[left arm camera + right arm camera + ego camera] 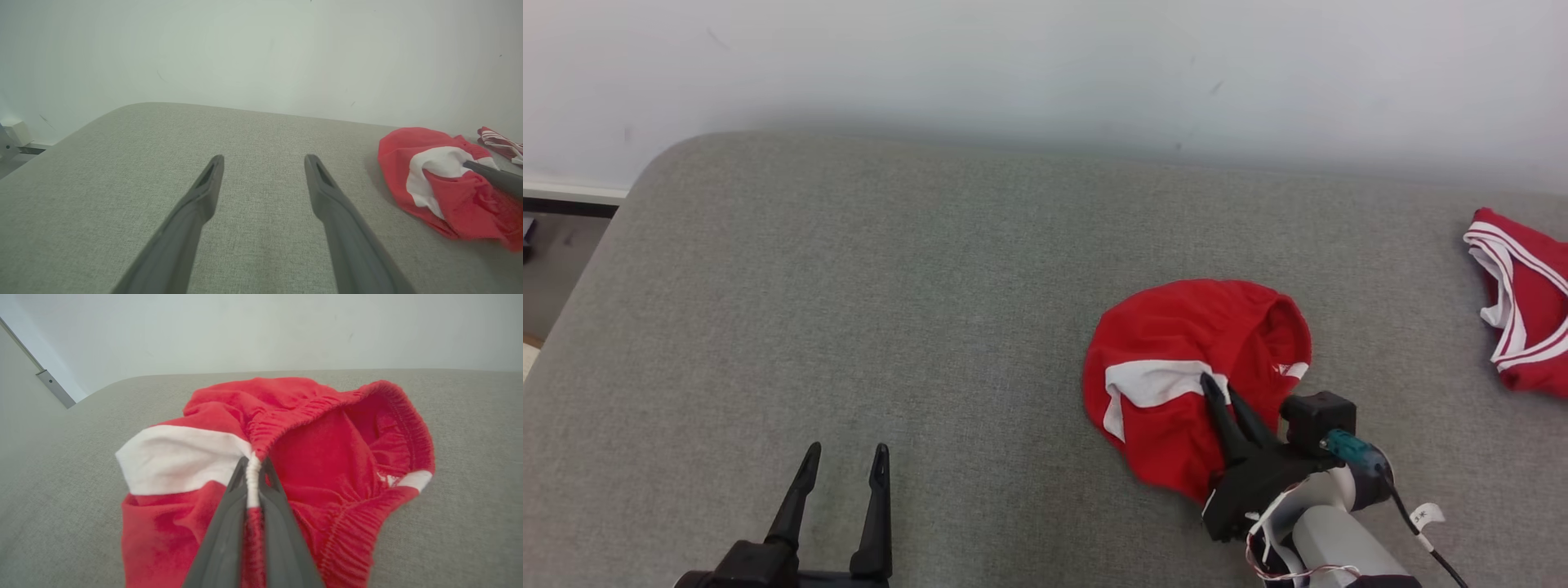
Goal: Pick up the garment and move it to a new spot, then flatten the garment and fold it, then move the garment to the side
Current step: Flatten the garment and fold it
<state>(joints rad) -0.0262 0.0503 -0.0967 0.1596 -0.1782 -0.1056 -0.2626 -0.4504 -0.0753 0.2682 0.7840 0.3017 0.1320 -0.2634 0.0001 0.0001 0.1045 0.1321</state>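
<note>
One bunched red-and-white fabric garment.
Waist opens frame-right, axis unclear; right gripper pinches it, left gripper wide.

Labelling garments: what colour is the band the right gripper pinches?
White band on the red garment; clearest in right wrist view.

Home-like room — grey upholstered cushion, white wall

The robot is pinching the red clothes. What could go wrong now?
The right gripper pinches only a thin fold of the red garment, so it might slip out when lifted.
The garment is bunched up, so it may land crumpled.
A second red garment lies to the right; dragging that way could snag it.
</note>
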